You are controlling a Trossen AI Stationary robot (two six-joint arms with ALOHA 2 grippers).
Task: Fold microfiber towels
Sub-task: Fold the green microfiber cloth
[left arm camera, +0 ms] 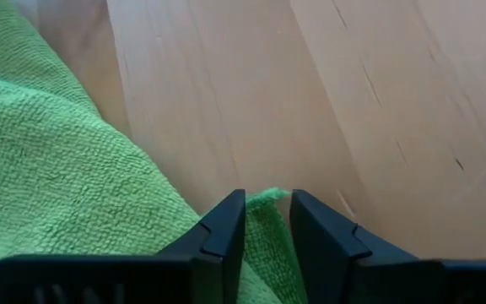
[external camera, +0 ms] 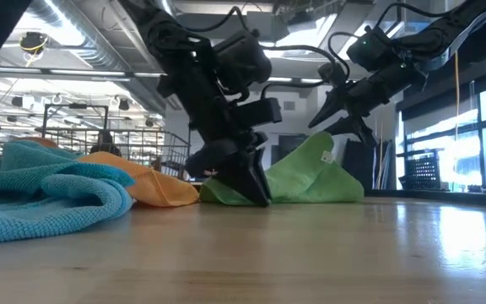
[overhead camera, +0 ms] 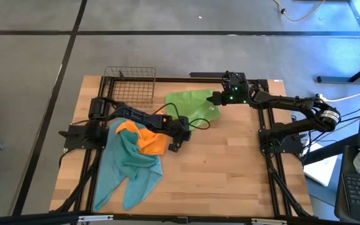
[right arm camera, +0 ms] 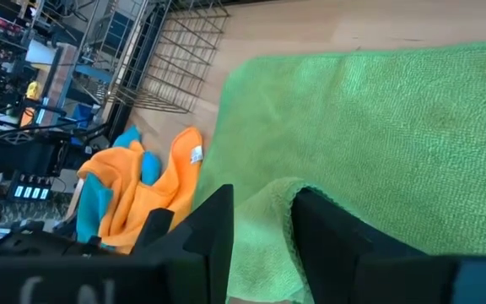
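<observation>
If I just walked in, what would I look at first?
The bright green towel, spread near the table's far edge with both robot arms at it. The right gripper pinches its raised edge, while the left gripper closes on a corner, down at the table. Next, the orange towel and teal towels heaped at the left.

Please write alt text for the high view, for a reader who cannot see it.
On a wooden table, the right gripper holds one edge of a lime green towel, while the left gripper is at the opposite corner. An orange towel and a teal towel lie heaped at left, near a wire basket.
</observation>
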